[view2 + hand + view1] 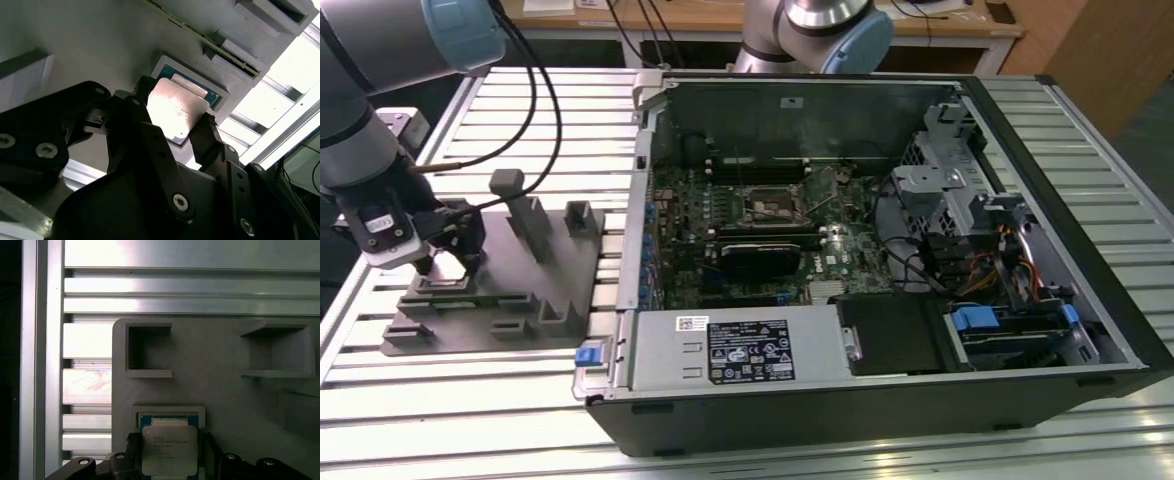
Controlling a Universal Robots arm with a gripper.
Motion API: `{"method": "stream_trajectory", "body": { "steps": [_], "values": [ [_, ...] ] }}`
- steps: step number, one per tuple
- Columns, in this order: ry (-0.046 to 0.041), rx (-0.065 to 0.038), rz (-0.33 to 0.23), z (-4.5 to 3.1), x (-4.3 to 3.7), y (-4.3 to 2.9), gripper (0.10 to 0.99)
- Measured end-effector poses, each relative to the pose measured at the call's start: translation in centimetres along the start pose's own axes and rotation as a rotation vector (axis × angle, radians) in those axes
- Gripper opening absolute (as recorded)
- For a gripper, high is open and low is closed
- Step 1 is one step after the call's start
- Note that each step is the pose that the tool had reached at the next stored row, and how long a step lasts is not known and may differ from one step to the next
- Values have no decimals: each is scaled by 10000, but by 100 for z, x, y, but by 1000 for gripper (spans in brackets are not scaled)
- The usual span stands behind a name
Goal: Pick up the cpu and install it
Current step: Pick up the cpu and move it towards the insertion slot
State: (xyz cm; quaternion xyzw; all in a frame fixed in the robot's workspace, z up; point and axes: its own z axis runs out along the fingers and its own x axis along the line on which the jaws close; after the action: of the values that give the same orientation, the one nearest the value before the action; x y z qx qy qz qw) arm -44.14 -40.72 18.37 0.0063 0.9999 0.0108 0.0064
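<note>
You have the tool down on the grey tray, at the tray's end farthest from the open case in the exterior view. The tray lies on the slatted worktop just beside the case. In both wrist views the cpu lies flat in a shallow square pocket of the tray, its pale metal face up and a strip of its green board showing along one edge. The tool is drawn in to the cpu's width, with one black finger against one edge of the cpu and the other finger against the opposite edge. You can take it as gripping the cpu by those two edges. The cpu still looks seated in its pocket and level with the tray. In the first wrist view you can see two raised, three-walled holders on the tray beyond the cpu's pocket, and past the tray's rounded corner the bare slats of the worktop. In the exterior view the tray's upright blocks stand between the tool and the case, and the arm comes down to the tray from the exterior view's left. The case lies on its side with its boards and cabling open to view.
</note>
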Motion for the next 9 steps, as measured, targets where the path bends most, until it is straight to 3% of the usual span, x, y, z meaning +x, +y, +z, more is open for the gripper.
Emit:
{"method": "stream_trajectory", "body": {
  "steps": [9],
  "values": [
    [-13, 0, 2, -7, 18, 0, 600]
  ]
}}
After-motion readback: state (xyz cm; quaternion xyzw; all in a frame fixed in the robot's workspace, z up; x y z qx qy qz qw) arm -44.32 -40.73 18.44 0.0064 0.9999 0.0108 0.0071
